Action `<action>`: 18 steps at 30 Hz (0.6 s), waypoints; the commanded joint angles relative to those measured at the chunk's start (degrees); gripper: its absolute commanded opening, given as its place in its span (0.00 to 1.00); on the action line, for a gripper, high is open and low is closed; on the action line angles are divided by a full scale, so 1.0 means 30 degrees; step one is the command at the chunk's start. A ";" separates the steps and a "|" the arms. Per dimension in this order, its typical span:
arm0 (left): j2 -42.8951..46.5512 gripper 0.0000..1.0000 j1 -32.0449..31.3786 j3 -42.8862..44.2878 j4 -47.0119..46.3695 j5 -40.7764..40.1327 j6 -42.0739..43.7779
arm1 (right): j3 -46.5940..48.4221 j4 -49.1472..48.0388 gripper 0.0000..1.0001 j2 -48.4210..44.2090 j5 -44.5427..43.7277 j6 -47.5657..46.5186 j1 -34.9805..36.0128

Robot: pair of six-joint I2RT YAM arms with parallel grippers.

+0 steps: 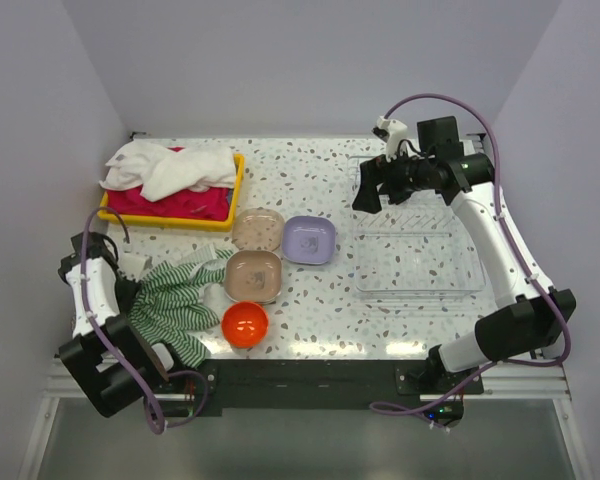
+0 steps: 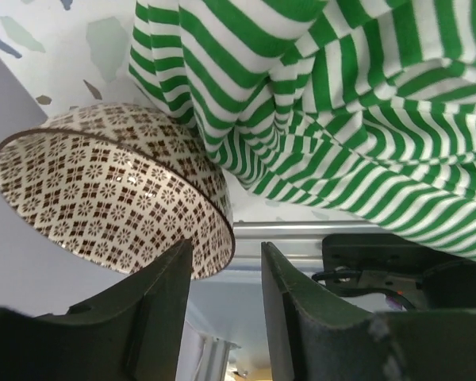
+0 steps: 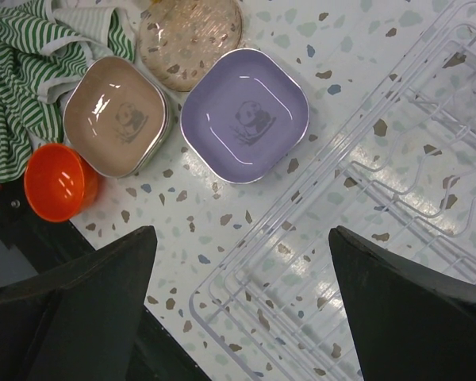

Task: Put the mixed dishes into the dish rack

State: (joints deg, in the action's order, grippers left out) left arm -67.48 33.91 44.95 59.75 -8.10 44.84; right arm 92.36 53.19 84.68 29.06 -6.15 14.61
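The wire dish rack (image 1: 415, 240) on its clear tray lies at the right and holds no dishes; it also shows in the right wrist view (image 3: 381, 238). The lilac square plate (image 1: 309, 240), two tan plates (image 1: 258, 229) (image 1: 253, 276) and the orange bowl (image 1: 245, 324) sit mid-table. My right gripper (image 1: 365, 195) hovers wide open and empty above the rack's left corner (image 3: 242, 234). My left gripper (image 2: 226, 262) is open and empty at the left table edge. A brown-and-white patterned bowl (image 2: 103, 190) lies tilted just beside its left finger. The cup and the glass are out of view.
A green striped cloth (image 1: 180, 295) lies crumpled between my left arm and the plates and fills the left wrist view (image 2: 341, 103). A yellow tray of towels (image 1: 175, 190) stands at the back left. The table's metal front rail (image 2: 301, 238) is close to my left gripper.
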 commanded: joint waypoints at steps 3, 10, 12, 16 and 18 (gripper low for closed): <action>-0.0532 0.40 0.0269 -0.1212 -0.2070 -0.0375 0.0669 | 0.0415 0.0024 0.94 -0.0660 -0.0545 0.0147 0.0022; -0.0972 0.16 0.0269 -0.1185 -0.2514 -0.0758 0.0874 | 0.0445 -0.0005 0.94 -0.0689 -0.0809 0.0147 -0.0007; -0.0768 0.04 0.0269 -0.0544 -0.1902 -0.0670 0.0845 | 0.0387 -0.0034 0.94 -0.0689 -0.0810 0.0147 0.0022; -0.0299 0.00 0.0269 0.2556 0.0206 0.0030 0.0933 | 0.0211 -0.0210 0.94 -0.0718 -0.0897 0.0205 0.0022; -0.0619 0.00 -0.0081 0.6144 0.2073 0.1172 0.0729 | 0.0152 -0.0239 0.94 -0.0806 -0.1101 0.0234 0.0022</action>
State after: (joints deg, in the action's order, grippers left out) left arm -69.84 34.35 46.68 58.46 -8.56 46.37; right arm 92.36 53.19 84.68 27.24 -6.13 14.61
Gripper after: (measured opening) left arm 0.058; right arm 0.942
